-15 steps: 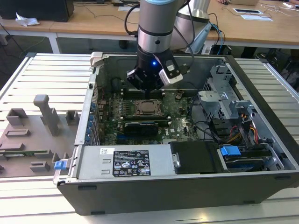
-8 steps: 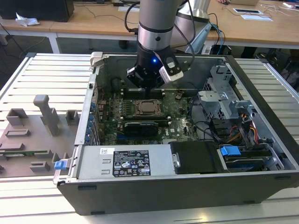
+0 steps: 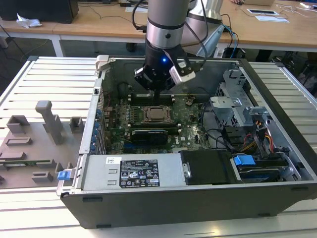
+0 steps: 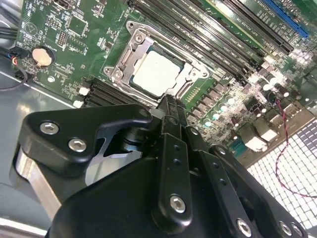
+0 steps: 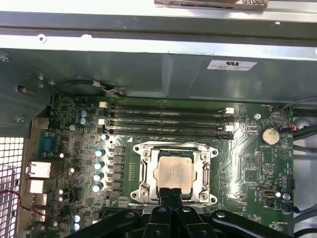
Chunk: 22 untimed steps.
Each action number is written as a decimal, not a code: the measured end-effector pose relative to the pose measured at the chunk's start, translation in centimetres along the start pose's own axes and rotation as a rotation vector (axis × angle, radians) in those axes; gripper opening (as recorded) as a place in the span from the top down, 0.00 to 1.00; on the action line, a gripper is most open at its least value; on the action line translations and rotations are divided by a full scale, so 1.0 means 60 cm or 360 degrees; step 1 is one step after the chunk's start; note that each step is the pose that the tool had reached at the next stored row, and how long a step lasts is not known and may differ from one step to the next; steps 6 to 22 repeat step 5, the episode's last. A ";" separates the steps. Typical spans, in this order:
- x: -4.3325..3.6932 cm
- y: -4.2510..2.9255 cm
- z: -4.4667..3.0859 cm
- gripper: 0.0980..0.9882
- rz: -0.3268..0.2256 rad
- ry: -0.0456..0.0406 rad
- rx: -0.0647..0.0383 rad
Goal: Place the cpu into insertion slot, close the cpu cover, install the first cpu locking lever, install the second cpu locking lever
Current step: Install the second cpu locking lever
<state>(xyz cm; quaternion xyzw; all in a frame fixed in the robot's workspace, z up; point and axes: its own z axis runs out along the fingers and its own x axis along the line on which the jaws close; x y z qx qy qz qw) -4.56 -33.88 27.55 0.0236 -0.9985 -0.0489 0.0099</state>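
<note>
Seated in the insertion slot [image 5: 173, 173], the cpu [image 5: 174, 171], with the cpu cover [image 4: 130, 53] lying over its edges in both wrist views. Poised just above it, the hand [image 5: 170, 191], fingers pressed together and empty. In the exterior view, the open computer case [image 3: 277, 193] on a slatted worktop [image 3: 44, 79].

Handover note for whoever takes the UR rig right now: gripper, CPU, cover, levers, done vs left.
Gripper: fingers together, nothing held, tips at the socket's edge, seen in both wrist views.
The cpu sits in the insertion slot on the motherboard.
The cpu cover lies down around the chip, framing it.
Done: chip placed, cover appears closed.
Left: I cannot tell if either locking lever is latched; check both before moving on.
</note>
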 end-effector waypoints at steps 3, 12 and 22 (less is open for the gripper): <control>0.000 0.000 -0.005 0.99 0.0000 0.0000 0.0000; 0.000 0.001 -0.006 0.99 0.0000 0.0000 0.0000; 0.000 0.001 -0.006 0.99 0.0000 0.0000 0.0000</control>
